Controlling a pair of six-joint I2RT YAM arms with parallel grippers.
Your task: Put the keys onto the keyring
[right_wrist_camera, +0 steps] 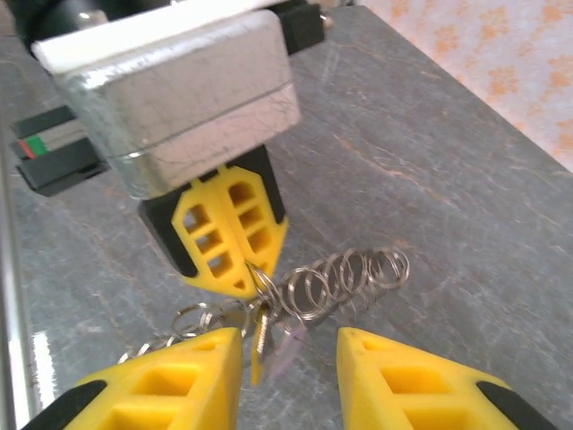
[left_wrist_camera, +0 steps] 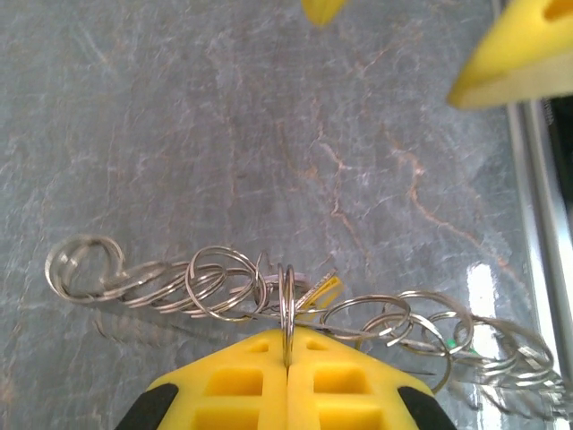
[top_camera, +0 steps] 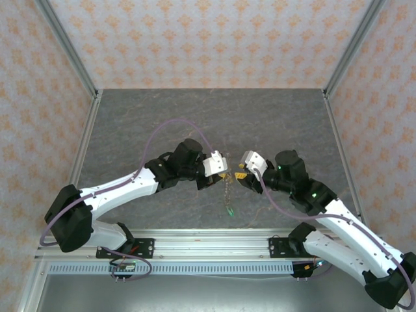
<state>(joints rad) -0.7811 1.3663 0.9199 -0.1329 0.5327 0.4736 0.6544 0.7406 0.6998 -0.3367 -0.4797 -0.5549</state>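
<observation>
The keyring (left_wrist_camera: 215, 282), pinched edge-on by the closed left gripper (left_wrist_camera: 286, 360), could be tugged free if the dangling keys (right_wrist_camera: 260, 345) are snagged by the partly open right gripper (right_wrist_camera: 286, 340).

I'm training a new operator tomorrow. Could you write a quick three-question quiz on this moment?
1. True or false: the left gripper is shut on one ring of the keyring.
2. Multiple choice: the right gripper is A) open, B) shut on a key, C) shut on the keyring.
3. Short answer: what colour is the small tag at the end of the keyring nearest the arm bases?

Key: 1 true; 2 A; 3 green.
</observation>
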